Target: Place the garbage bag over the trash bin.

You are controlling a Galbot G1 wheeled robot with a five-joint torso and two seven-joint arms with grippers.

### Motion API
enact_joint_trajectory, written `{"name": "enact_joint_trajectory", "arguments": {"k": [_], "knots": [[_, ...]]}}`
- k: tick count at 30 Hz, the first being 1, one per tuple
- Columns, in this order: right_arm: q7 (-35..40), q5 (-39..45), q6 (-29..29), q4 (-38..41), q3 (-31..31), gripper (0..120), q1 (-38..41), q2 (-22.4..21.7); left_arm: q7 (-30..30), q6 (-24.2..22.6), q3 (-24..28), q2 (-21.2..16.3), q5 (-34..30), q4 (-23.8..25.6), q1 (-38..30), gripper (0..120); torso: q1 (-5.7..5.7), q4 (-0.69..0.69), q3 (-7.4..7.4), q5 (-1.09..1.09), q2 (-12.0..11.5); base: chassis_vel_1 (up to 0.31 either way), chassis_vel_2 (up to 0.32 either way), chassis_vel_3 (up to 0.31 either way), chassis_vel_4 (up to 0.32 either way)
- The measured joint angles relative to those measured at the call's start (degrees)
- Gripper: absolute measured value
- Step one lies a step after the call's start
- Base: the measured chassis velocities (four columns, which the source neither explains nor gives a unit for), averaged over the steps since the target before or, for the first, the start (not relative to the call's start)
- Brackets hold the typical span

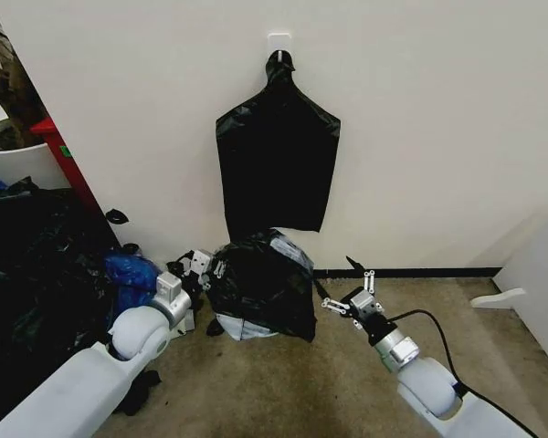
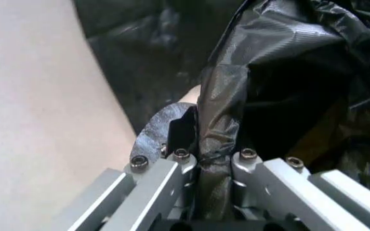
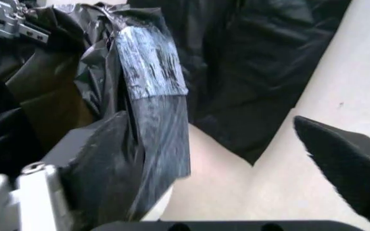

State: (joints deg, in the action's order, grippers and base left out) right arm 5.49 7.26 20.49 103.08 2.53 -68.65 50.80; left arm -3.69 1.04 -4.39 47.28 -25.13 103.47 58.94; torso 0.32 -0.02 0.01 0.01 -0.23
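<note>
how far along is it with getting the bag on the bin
Mostly on: the garbage bag is draped over the trash bin, whose white base shows below the plastic. In hand: the left gripper is shut on the bag's edge at the left side, and the right gripper is open just right of the bag, a fold lying against one finger in its wrist view. Left: pulling the loose plastic down evenly and letting go.

The garbage bag (image 1: 260, 283) is thin, glossy, crinkled black plastic. The trash bin (image 1: 240, 328) is smooth white plastic. The left gripper (image 2: 211, 166) fingers are matt grey metal with dark screws.
</note>
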Motion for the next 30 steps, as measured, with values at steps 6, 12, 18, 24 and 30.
{"name": "enact_joint_trajectory", "arguments": {"k": [6, 12, 18, 24, 30], "knots": [[-1.16, 0.23, -0.15, 0.18, -0.36, 75, 0.2, 0.3, -0.71, 1.33, -0.08, 0.04, 2.36, 0.05, 0.97, 4, 0.0, 0.0, 0.0, 0.0, 0.0, 0.0, 0.0, 0.0, 0.0], [-1.71, 0.2, -0.33, 0.48, -0.35, 55, 0.11, 0.06, -0.77, 1.57, -0.05, 0.21, 2.73, 0.03, 1.15, 4, 0.0, 0.0, 0.0, 0.0, 0.0, 0.0, 0.0, 0.0, 0.0], [-2.67, -1.06, -0.22, 0.55, -0.39, 48, -0.68, -0.14, -0.56, 1.27, 0.21, 0.52, 2.75, -0.02, 0.94, 4, 0.0, -0.01, 0.0, 0.0, 0.0, 0.0, 0.0, 0.0, 0.0], [-2.78, -2.54, -0.23, -0.22, -0.65, 50, -0.59, 0.38, -0.41, 1.08, 0.24, 0.84, 2.72, -0.07, 1.12, 4, 0.0, -0.01, 0.0, 0.01, 0.0, 0.0, 0.0, 0.0, 0.0], [-2.73, -2.84, -0.7, -0.79, -0.88, 48, -0.11, 0.94, -0.35, 1.04, 0.21, 1.03, 2.64, -0.07, 1.42, 4, 0.0, 0.0, 0.0, 0.0, 0.0, 0.0, 0.0, 0.0, 0.0]]}}
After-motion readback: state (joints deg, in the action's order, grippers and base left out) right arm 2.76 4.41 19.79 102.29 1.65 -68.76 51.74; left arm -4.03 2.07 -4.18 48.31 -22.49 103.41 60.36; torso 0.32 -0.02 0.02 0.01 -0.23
